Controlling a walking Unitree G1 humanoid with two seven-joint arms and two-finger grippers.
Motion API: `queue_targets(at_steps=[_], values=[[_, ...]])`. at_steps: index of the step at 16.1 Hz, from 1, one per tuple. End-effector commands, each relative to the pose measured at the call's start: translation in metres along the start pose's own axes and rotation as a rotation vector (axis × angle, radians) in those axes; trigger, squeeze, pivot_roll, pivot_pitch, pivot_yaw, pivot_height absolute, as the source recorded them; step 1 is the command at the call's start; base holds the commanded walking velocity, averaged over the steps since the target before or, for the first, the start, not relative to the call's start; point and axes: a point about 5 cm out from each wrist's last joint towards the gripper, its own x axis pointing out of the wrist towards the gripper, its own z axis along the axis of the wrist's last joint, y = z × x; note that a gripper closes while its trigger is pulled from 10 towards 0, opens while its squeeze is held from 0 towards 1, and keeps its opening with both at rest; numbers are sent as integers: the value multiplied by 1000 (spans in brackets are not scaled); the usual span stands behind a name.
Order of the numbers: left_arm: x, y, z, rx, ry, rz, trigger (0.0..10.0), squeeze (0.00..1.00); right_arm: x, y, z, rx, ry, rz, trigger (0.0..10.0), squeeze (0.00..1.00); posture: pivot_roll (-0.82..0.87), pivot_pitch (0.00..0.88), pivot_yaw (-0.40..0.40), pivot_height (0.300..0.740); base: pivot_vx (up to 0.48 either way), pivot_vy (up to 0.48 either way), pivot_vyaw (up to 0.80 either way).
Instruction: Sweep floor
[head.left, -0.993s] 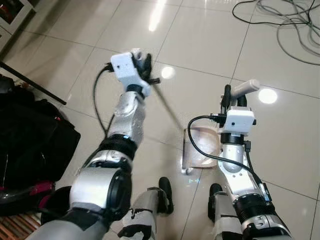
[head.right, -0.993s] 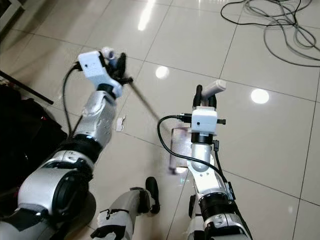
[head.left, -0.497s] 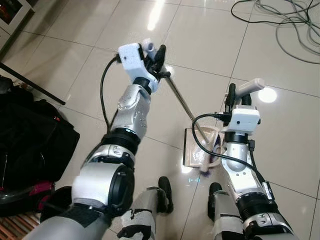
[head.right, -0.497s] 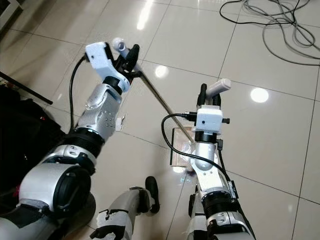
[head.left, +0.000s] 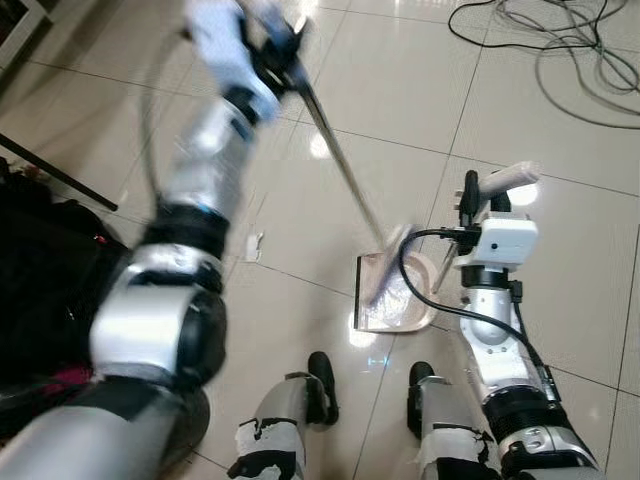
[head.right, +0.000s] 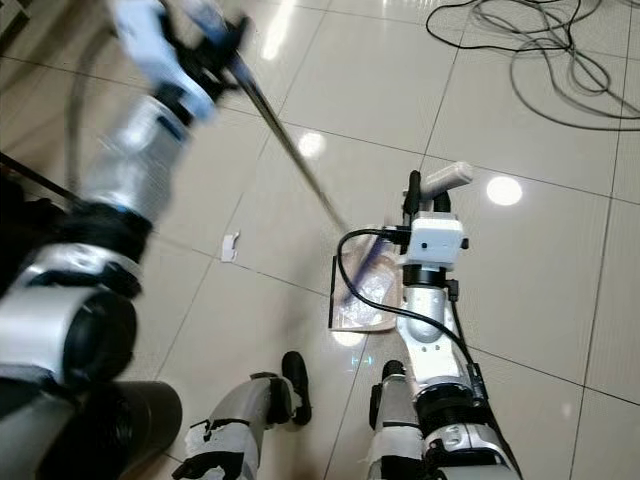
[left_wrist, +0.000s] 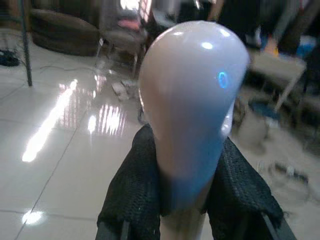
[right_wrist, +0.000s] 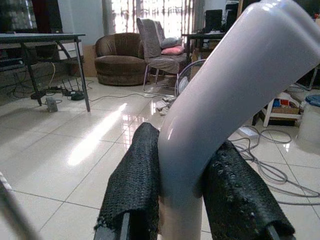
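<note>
The broom (head.left: 345, 175) is being held by the left gripper (head.left: 275, 45), whose fingers (left_wrist: 132, 195) are clamped round its rounded pale handle top. From there the thin shaft is running down and away to the broom head (head.left: 385, 270), which is rising from the mouth of the dustpan (head.left: 395, 300). Compared with half a second ago, the left arm is being swung higher and further forward, blurred by the motion, so the broom is being lifted back out of the pan; judged from this, one sweep is being finished.

The dustpan is being steadied just below the right gripper (head.left: 480, 190), which is clenched on the pan's upright white handle (right_wrist: 230, 85). The pan is looking pale and translucent, with something light gathered inside.

A small white scrap (head.left: 255, 245) is lying on the glossy tile floor (head.left: 400, 90), beneath the left arm and well apart from the pan, probably needing another stroke. Cables (head.left: 570, 60) are trailing far beyond both grippers.
</note>
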Motion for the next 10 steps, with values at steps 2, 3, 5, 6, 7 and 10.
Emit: queue_targets(at_steps=[2,3,5,6,7,10], values=[[3,8,28,9,-60,-3,10000,0,-9,-3,-9,4,46,19,10000,0,57,299,136,740,0,0,0],[1,13,34,111,-42,-16,10000,0,-8,-6,-8,19,50,6,10000,0,62,296,133,740,0,0,0],[-9,25,26,352,75,18,10000,0,-4,-11,-2,46,37,-10,10000,0,78,298,147,740,0,0,0],[-12,28,23,370,91,28,10000,0,-4,-10,-1,54,46,-9,10000,0,78,298,147,740,0,0,0],[-20,34,18,414,119,39,10000,0,-3,-11,2,78,58,-21,10000,0,78,298,147,740,0,0,0],[-76,53,-23,504,237,65,10000,0,1,-14,34,150,-15,-60,10000,0,-14,266,125,740,0,0,0]])
